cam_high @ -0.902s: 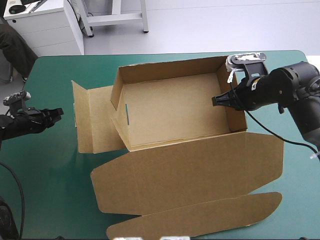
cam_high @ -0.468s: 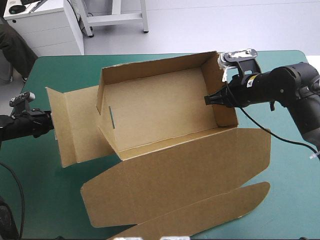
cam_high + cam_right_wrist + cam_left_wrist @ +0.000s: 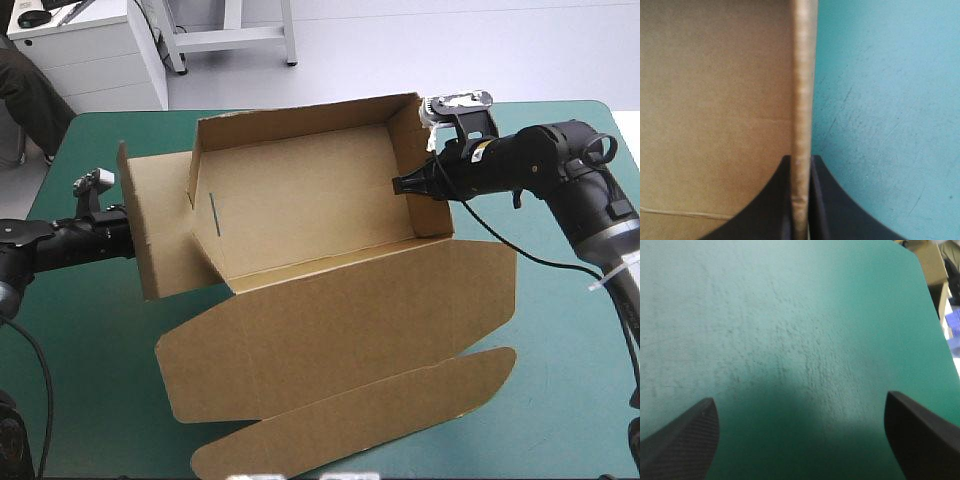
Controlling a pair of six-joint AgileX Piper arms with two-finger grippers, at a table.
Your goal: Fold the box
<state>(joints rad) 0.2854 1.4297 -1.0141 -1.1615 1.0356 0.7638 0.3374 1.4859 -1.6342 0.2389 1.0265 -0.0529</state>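
Box point(image 3: 310, 210) walls raised, lid flat — my right gripper point(image 3: 801, 159) pinches its right wall; left gripper point(image 3: 800, 397) gapes wide over teal-green counter point(image 3: 790, 315).

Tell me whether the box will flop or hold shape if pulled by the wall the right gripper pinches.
Probably stiff: the wall stands straight in the right gripper. The box is thin board, so likely light. Its flat lid may hinge and drag.

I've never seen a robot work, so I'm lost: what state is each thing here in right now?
box: open tray, walls raised, lid lying flat.
left gripper: open, holding nothing, above the teal-green cover.
right gripper: shut on the box's side wall.
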